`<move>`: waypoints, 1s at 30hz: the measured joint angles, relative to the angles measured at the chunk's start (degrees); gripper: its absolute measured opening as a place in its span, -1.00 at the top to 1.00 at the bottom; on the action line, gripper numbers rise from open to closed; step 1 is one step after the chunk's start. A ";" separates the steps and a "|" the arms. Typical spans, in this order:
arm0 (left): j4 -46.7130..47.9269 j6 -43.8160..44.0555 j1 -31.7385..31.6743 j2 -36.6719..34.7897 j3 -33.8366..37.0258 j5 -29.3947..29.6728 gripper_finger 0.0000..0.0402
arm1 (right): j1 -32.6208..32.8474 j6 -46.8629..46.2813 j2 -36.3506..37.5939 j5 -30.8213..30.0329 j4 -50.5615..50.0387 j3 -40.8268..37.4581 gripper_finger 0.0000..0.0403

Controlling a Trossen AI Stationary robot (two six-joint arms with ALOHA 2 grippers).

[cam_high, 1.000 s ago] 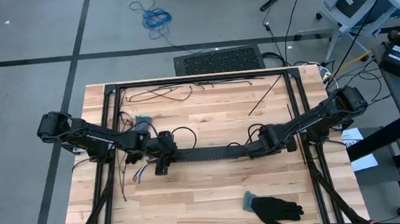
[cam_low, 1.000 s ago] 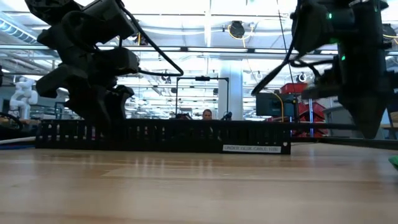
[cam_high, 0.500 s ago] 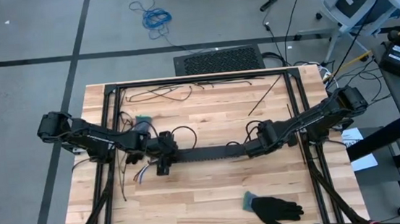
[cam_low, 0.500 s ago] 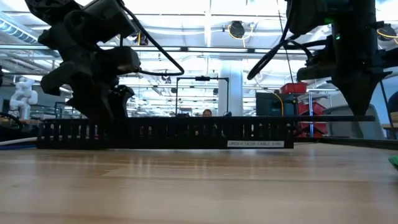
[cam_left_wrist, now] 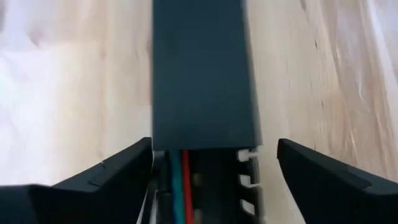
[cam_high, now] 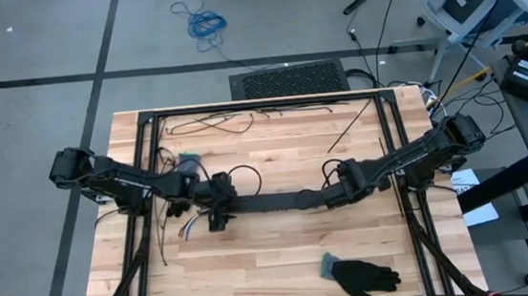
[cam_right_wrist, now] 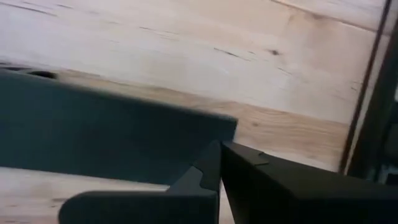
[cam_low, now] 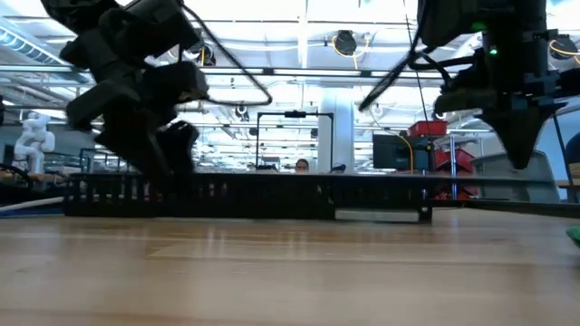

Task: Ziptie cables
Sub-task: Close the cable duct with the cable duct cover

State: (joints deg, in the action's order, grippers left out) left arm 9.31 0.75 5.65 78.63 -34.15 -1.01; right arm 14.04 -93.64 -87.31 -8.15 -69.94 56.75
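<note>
Pale butcher-block wood makes up the table (cam_high: 284, 261) under both my arms, edged by a black metal frame (cam_high: 260, 104). Across its middle lies the long black slotted plastic strip (cam_high: 274, 203), a cable duct with a flat dark lid, running from one of my grippers to the other. A black work glove with a teal cuff (cam_high: 359, 275) rests near the table's front edge, well apart from the strip. Thin black strands (cam_high: 206, 125) lie loose along the back edge.

My left gripper (cam_high: 216, 213) sits at the strip's left end, its fingers (cam_left_wrist: 106, 177) spread wide on either side of the duct and grasping nothing. My right gripper (cam_high: 333, 191) hangs at the strip's right end, clenched tight and empty, its tip just above the lid.

The cables (cam_left_wrist: 179, 183), thin coloured wires, lie inside the duct's channel; teal and red ones show between my left fingers, and loose ends (cam_high: 185, 230) trail onto the table beside the left end.
</note>
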 joint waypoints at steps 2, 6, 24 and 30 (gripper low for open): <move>0.49 -0.06 -0.05 -0.06 -1.21 0.58 -0.69 | -0.04 0.67 0.00 -0.26 0.53 0.27 1.00; 3.80 0.07 0.00 -0.07 -3.73 0.67 -0.71 | -0.04 1.81 0.02 -0.01 -0.14 0.17 1.00; 24.66 1.93 -0.04 -6.49 -3.08 1.16 -0.71 | 0.33 1.83 0.02 -0.51 -0.73 0.02 1.00; 20.70 4.36 -0.04 -6.01 2.02 1.37 -0.71 | 0.33 1.83 0.02 -0.78 -0.78 -0.02 1.00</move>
State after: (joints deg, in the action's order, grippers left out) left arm 30.01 5.11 5.61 72.62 -32.13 0.36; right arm 14.37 -91.81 -87.29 -8.93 -70.72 56.73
